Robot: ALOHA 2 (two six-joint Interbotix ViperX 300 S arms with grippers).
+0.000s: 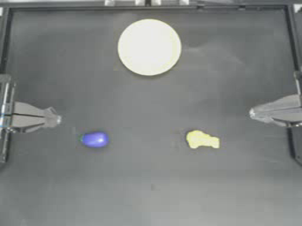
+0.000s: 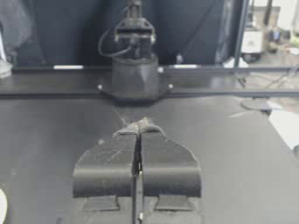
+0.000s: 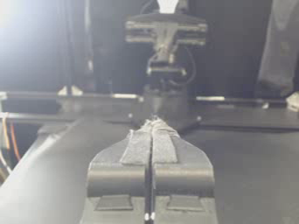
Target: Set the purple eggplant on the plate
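We've got a dark, matte grey-black tabletop (image 1: 153, 185) filling pretty much the whole top view, with soft overhead light glaring off its middle. A thin dark metal frame rail (image 1: 147, 7) runs along the far edge. In the left wrist view, we see a cluttered bright area (image 2: 271, 26) past the table, too blurry to identify.

From overhead we look straight down on the whole dark matte table (image 1: 153, 185). Each wrist camera sits close behind its own closed jaws, facing level across the table toward the opposite arm's base.
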